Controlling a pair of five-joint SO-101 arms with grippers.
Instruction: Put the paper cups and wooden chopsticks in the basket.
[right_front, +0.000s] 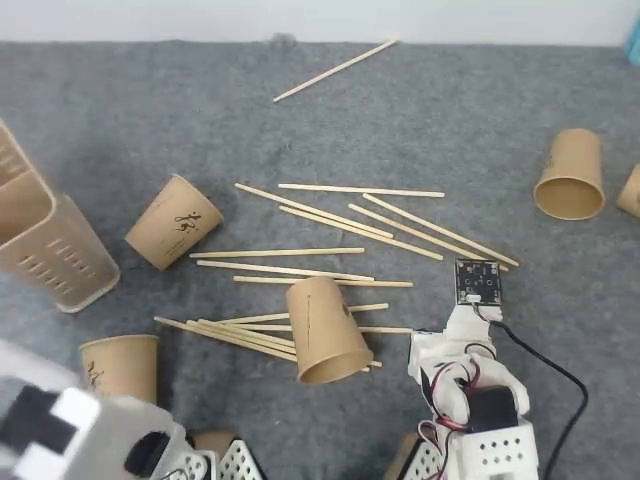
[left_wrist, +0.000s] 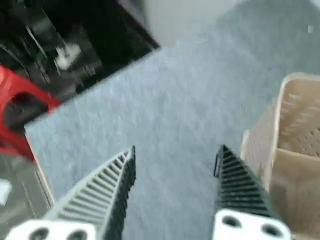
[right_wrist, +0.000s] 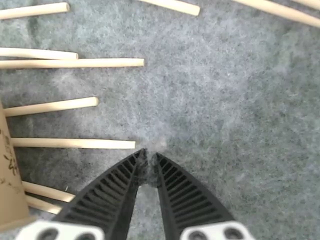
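Note:
Several wooden chopsticks (right_front: 300, 270) lie scattered across the middle of the grey carpet, and one more chopstick (right_front: 335, 70) lies far back. One paper cup (right_front: 325, 330) lies on its side over the near chopsticks. Another tipped cup (right_front: 175, 222) lies close to the beige basket (right_front: 45, 240). Further cups sit at front left (right_front: 120, 368) and at the right (right_front: 572, 175). My right gripper (right_wrist: 149, 156) is shut with nothing in it, tips on the carpet just past the chopstick ends (right_wrist: 72, 143). My left gripper (left_wrist: 177, 152) is open above bare carpet beside the basket (left_wrist: 295, 150).
A part of another cup (right_front: 630, 190) shows at the right edge. The right arm (right_front: 470, 400) stands at the front, right of the tipped cup, with a black cable trailing to its right. The left arm (right_front: 60, 430) fills the front left corner.

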